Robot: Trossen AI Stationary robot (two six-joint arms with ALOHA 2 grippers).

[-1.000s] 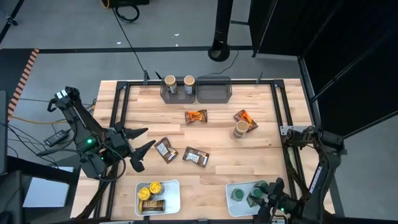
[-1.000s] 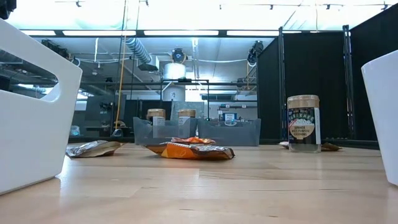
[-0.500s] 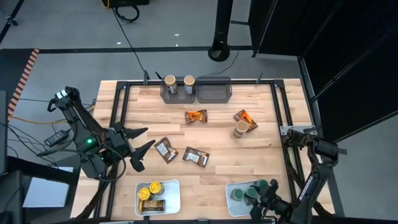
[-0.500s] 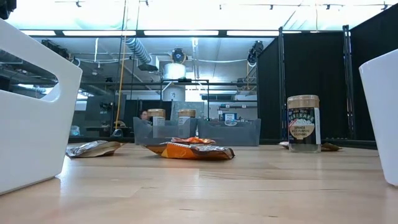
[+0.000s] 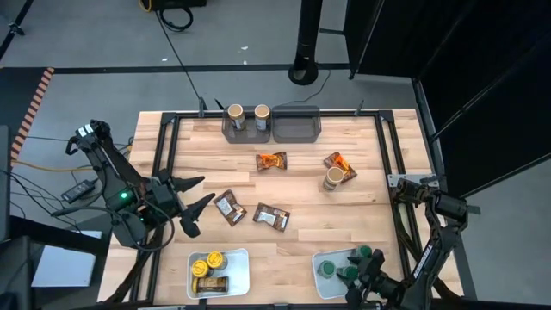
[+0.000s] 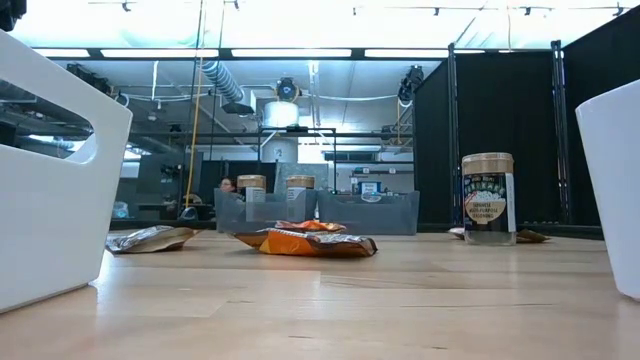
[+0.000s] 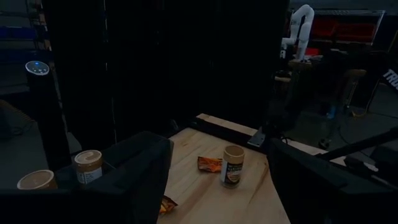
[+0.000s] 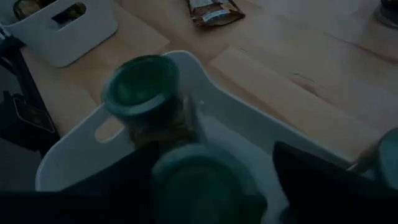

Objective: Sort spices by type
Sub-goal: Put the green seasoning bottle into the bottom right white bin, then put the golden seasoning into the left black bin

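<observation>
Right gripper [image 5: 360, 274]: sitting over the right white tray [image 5: 320, 288] at the table's near edge; vs a second ago it has shifted slightly toward table centre, further over the tray. Fingers are straddling a green-lid jar [image 8: 205, 186]; whether they are pinching it, cannot tell. Wrist view is showing another green-lid jar [image 8: 142, 84] upright inside the tray.
Left gripper [image 5: 196, 207]: waiting at the left table edge, fingers spread, nothing between them. No change vs earlier frames.
Change, meaning: only the right arm is moving, prob. placing or just finishing a green-lid jar drop. Judging green group as nearly done.
Sorted so far: left white tray [image 5: 242, 255] is holding yellow-lid jars [image 5: 209, 263], one lying on its side. Two tan-lid jars [image 5: 247, 113] are standing in the left grey bin [image 5: 228, 131]; right grey bin [image 5: 296, 129] looks bare.
Still loose: tan-lid jar [image 5: 332, 179] upright, touching an orange packet [image 5: 341, 164]; second orange packet [image 5: 271, 161] mid-table; two brown packets [image 5: 270, 216] near the left gripper.
Task status: approx. halfway; five items are remaining on open wood.
</observation>
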